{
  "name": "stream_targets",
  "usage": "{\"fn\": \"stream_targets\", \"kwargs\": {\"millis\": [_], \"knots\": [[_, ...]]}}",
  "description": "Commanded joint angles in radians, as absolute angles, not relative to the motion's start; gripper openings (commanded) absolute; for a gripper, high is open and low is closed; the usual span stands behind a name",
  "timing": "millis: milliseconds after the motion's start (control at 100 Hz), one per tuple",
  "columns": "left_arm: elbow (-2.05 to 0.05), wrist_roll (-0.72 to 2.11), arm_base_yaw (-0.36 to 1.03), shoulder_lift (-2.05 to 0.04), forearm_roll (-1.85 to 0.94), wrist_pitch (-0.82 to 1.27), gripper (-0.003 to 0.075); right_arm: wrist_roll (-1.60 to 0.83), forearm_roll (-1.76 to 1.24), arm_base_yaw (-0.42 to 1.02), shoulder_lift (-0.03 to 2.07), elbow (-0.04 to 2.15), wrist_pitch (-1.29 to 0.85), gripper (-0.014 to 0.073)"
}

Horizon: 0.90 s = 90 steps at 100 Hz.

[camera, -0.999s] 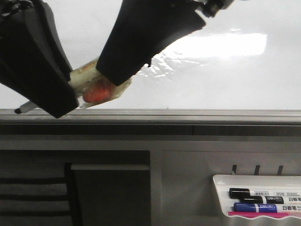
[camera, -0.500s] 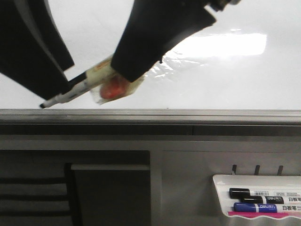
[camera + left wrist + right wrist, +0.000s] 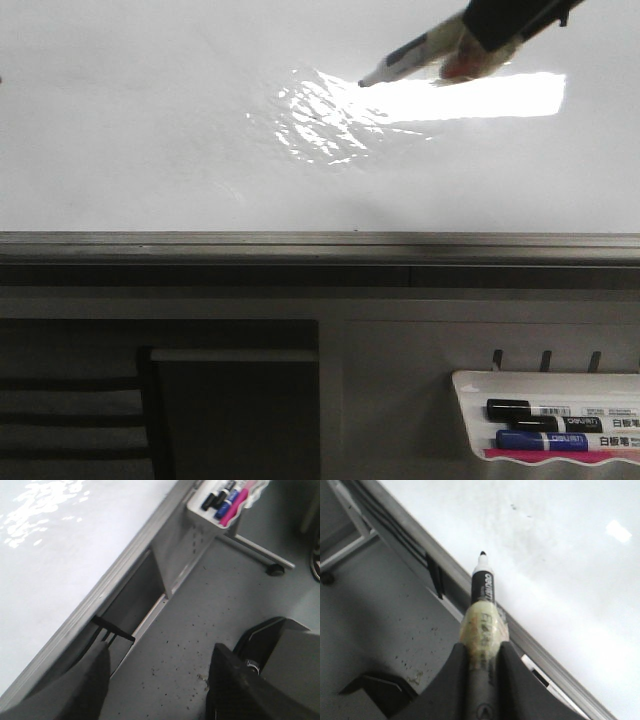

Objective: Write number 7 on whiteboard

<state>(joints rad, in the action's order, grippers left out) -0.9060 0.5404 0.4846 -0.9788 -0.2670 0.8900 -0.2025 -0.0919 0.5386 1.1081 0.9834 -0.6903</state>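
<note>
Right wrist view shows the right pincer (image 3: 482, 667) closed tight on a black marker (image 3: 483, 587), its two dark fingers (image 3: 451, 680) pressing either side of a yellowish tape wrap around the barrel, with the uncapped black tip pointing out past the fingers toward the whiteboard (image 3: 560, 555). Whether the tip touches the board cannot be told. In the front view the same marker (image 3: 405, 58) enters at about 1 o'clock, slanting down toward 8 o'clock, its tip just beside the bright rectangular glare on the whiteboard (image 3: 150, 120); the right pincer (image 3: 480, 45) shows only as a dark shape at the frame's top edge. No stroke shows in the rippled glare below the tip, nothing to read as the number 7. The board's grey metal frame (image 3: 320, 245) runs across the middle, and at 5 o'clock a white marker tray (image 3: 470, 390) holds a black and a blue marker. Left wrist view shows the left pincer (image 3: 157, 687) spread wide with nothing between its fingers, hanging over the speckled grey floor (image 3: 200, 625) beside the board's edge.
</note>
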Motion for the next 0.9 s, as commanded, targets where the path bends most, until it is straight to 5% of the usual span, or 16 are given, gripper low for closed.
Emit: {"fn": "stream_targets", "kwargs": {"millis": [0, 160, 340, 890], "knots": [[-0.900, 0.513, 0.430, -0.937, -0.338, 0.792, 0.0406, -0.181, -0.110, 0.517, 1.083, 0.964, -0.500, -0.0053], [-0.885, 0.513, 0.392, -0.926, -0.389, 0.763, 0.0405, -0.172, -0.146, 0.521, 1.123, 0.952, -0.423, -0.0053], [-0.885, 0.513, 0.392, -0.937, -0.400, 0.759, 0.0405, -0.155, -0.154, 0.502, 1.245, 1.142, -0.635, -0.0053], [-0.885, 0.515, 0.392, -0.937, -0.400, 0.727, 0.0405, -0.155, -0.155, 0.504, 1.368, 1.147, -0.494, -0.0053]]}}
